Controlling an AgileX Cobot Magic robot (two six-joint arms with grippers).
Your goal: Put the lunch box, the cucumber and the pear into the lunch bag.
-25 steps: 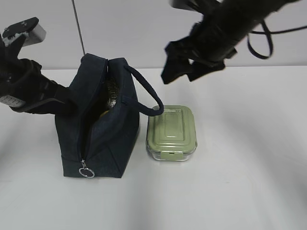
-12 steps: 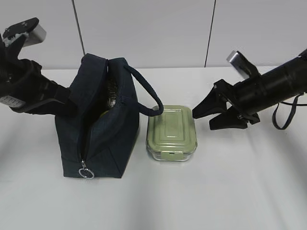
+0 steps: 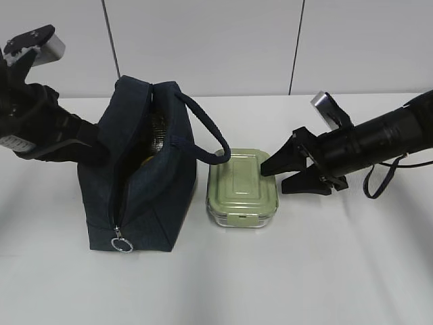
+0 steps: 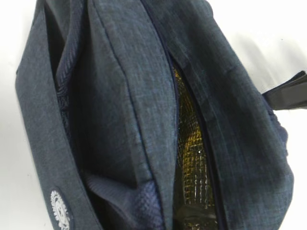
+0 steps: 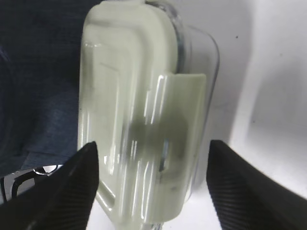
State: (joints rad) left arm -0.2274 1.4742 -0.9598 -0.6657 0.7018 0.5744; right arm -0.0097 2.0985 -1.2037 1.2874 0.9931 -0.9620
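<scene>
We see two matte black arms. The left arm (image 3: 40,128), at the left edge of the exterior view, is bulky, with a silver-grey block at the upper left and a white label low on its side. The right arm (image 3: 385,139), at the right edge, is a black tube with a small silver-grey block on top and a thin black cable looping beneath. Its gripper (image 3: 287,172) has wedge-shaped black fingers (image 5: 79,184) with a finely ribbed texture.

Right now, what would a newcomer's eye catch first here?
Probably the dark navy lunch bag standing open at left on the white table, foil lining showing. Just right of it sits the green-lidded lunch box, with the right claw open beside its far end.
</scene>
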